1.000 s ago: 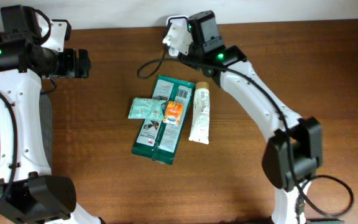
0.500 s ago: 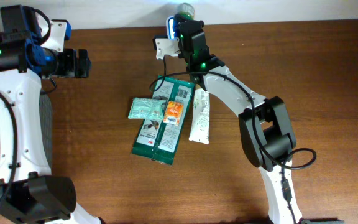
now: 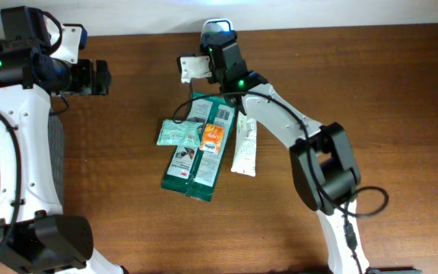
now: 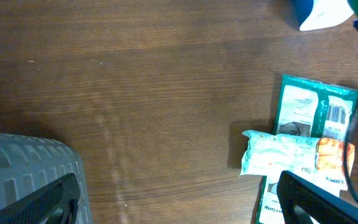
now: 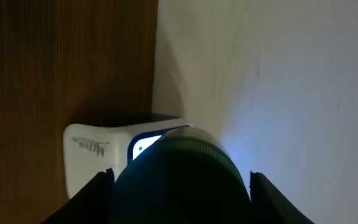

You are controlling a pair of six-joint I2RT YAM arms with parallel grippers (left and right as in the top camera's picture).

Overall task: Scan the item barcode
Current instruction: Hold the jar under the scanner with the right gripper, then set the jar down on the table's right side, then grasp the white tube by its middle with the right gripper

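The right claw (image 5: 179,186) grips a dark round item (image 5: 179,155). The lit scanner (image 5: 95,158) sits straight ahead, just beside it, at the back edge of the table (image 5: 67,56). The left claw (image 3: 96,77) is wide open, well apart.

Packets (image 3: 195,152) crowd centre, scanner (image 3: 217,27) at rear, table (image 3: 128,221) front open

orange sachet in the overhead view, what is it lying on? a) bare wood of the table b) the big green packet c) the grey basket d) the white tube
b: the orange sachet rests on top of the big green packet, with the pale green pouch on one side of it and the white tube on the other.
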